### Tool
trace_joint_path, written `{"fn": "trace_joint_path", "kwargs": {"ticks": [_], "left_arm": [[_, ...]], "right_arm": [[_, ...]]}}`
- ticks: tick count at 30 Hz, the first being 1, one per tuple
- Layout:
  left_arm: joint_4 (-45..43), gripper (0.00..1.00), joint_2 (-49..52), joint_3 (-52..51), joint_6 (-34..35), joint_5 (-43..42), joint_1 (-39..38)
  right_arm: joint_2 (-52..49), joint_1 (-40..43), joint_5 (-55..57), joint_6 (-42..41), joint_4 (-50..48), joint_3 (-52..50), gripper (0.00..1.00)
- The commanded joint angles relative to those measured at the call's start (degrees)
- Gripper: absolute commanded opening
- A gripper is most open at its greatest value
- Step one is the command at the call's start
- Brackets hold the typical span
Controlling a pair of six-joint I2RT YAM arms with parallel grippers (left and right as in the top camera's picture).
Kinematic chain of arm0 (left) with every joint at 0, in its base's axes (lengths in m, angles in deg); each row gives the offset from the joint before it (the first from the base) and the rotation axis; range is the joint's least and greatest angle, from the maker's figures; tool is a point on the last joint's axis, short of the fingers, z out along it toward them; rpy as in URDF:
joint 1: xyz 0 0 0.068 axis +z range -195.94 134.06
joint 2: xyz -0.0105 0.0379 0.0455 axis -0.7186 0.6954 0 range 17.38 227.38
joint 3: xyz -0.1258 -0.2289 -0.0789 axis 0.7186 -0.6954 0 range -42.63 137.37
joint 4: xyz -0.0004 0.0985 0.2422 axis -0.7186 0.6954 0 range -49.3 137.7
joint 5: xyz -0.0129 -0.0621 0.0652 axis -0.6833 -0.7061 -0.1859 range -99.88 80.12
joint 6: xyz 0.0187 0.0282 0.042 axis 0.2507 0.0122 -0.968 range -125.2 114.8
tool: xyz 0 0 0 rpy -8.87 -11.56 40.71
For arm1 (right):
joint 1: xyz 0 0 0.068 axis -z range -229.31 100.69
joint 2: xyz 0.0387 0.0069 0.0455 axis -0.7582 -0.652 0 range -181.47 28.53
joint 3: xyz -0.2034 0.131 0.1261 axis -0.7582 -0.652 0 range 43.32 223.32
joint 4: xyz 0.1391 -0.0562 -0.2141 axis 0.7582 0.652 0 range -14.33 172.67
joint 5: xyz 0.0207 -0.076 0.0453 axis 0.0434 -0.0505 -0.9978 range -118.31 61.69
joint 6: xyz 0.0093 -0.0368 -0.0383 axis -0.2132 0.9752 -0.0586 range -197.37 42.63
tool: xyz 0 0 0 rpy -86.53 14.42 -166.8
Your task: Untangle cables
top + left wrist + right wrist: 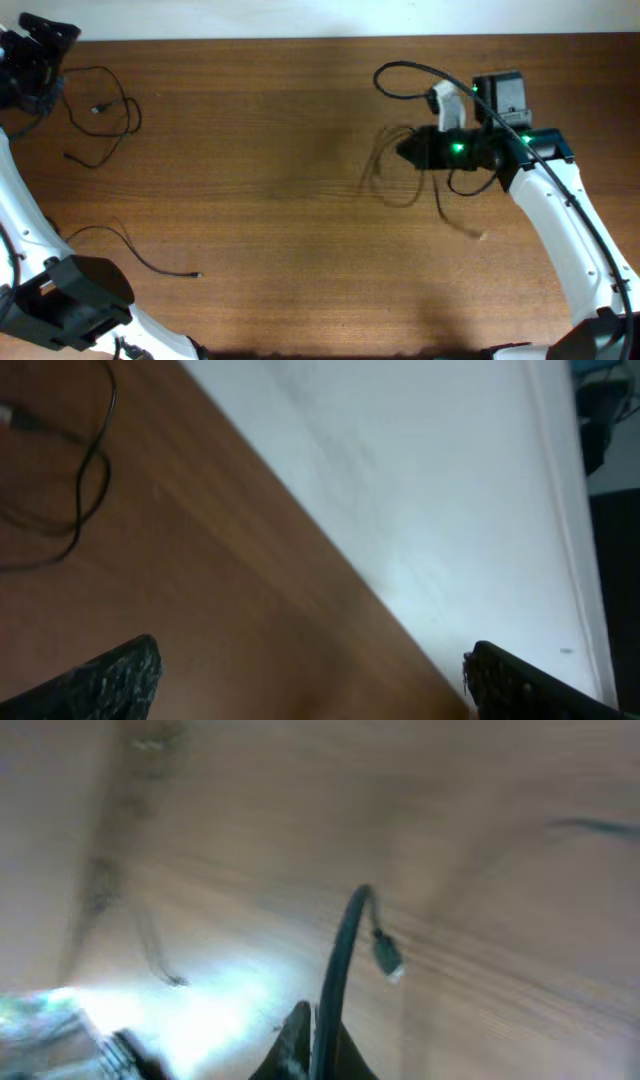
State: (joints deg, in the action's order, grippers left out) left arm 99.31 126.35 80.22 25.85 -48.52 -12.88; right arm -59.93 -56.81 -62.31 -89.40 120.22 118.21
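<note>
Cable (135,247) lies alone at the lower left of the tabletop (280,200). Further back, right of centre, the right gripper (318,1035) is pinched tight on a second cable (340,950), its slack trailing toward frame left, blurred. At the upper left the left gripper (312,665) gapes wide, holding nothing, a looped cable (97,108) just right of it.

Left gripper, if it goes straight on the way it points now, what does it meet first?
Probably bare table, near its edge; depth is unclear. The left gripper has open fingers with nothing between them, and the black cable lies off to the side of that line.
</note>
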Motion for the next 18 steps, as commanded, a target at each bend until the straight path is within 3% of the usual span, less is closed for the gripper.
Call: {"fn": "trace_joint_path", "kwargs": {"ticks": [1,4,10,12,16,17,18], "left_arm": [[1.1,0.99,0.4,-0.1,-2.2,-1.5,-0.4],[3.2,0.99,0.4,-0.1,-2.3,-1.7,-2.8],[4.3,0.99,0.4,-0.1,-2.3,2.7,-10.6],[4.3,0.99,0.4,-0.1,-2.3,5.7,-13.0],[4.4,0.99,0.4,-0.1,-2.3,10.1,-17.1],[4.6,0.99,0.4,-0.1,-2.3,10.7,-17.9],[4.9,0.99,0.4,-0.1,-2.3,10.6,-18.8]], "right_arm": [[-0.1,3.6,19.5,-0.7,4.1,0.3,0.09],[-0.1,4.9,26.2,-0.4,3.7,0.3,0.11],[-4.7,4.9,25.8,0.2,0.7,0.3,0.11],[-7.9,4.5,22.1,9.4,-0.9,0.3,0.13],[-12.2,4.5,16.5,14.8,-1.1,0.3,0.32],[-12.6,4.6,16.7,14.8,-1.1,0.3,0.43],[-12.8,4.6,16.9,14.8,-1.1,0.3,0.64]]}}
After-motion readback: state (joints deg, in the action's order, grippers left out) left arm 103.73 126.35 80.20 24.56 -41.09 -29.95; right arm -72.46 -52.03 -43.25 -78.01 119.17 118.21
